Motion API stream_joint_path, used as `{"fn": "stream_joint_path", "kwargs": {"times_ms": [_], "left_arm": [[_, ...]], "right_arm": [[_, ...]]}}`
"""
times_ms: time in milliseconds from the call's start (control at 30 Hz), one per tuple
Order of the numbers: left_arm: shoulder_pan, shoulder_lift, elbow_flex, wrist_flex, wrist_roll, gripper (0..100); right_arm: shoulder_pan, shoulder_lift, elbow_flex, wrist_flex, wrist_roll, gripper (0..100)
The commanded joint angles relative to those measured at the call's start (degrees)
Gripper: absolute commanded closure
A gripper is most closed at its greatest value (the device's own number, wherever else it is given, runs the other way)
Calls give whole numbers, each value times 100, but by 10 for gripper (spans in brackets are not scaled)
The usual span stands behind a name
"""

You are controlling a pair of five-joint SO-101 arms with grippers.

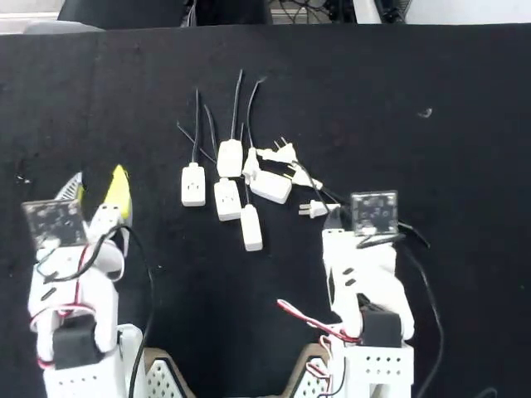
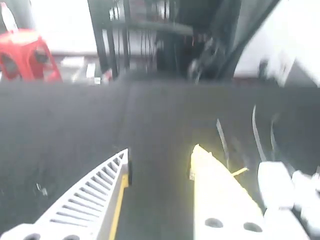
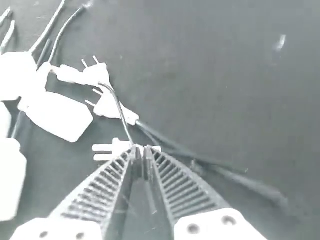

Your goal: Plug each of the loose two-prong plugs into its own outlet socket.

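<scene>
My left hand [image 1: 98,181] is hanging spread over the black desk [image 1: 465,249], gripping nothing, free to steady a socket. The white rectangular plastic outlet sockets [image 1: 226,199] are lying mid-desk. My right hand [image 3: 141,149] is shut on nothing above a small white two-prong plug [image 3: 107,148], the prongs pointing clear.

Left arm [image 1: 79,282] at 8 o'clock, left gripper [image 1: 98,176] aimed toward 12, fingers half open. Right arm [image 1: 365,274] at 5 o'clock, right gripper [image 3: 139,149] fingers pressed together.
</scene>
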Motion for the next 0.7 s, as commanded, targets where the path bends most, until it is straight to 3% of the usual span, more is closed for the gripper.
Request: {"fn": "stream_joint_path", "kwargs": {"times_ms": [0,200,433,600,667], "left_arm": [[57,18,-901,158,114,791],[84,905,-1534,132,114,791],[804,3763,-1710,0,70,787],[1218,5732,-1974,-571,123,791],[1332,6303,-1982,-835,123,791]], "right_arm": [[62,-338,-1007,-26,932,986],[62,-295,-3424,501,334,986],[62,-259,-5393,818,193,982],[62,567,-5930,818,176,837],[62,1209,-6316,835,158,823]]}}
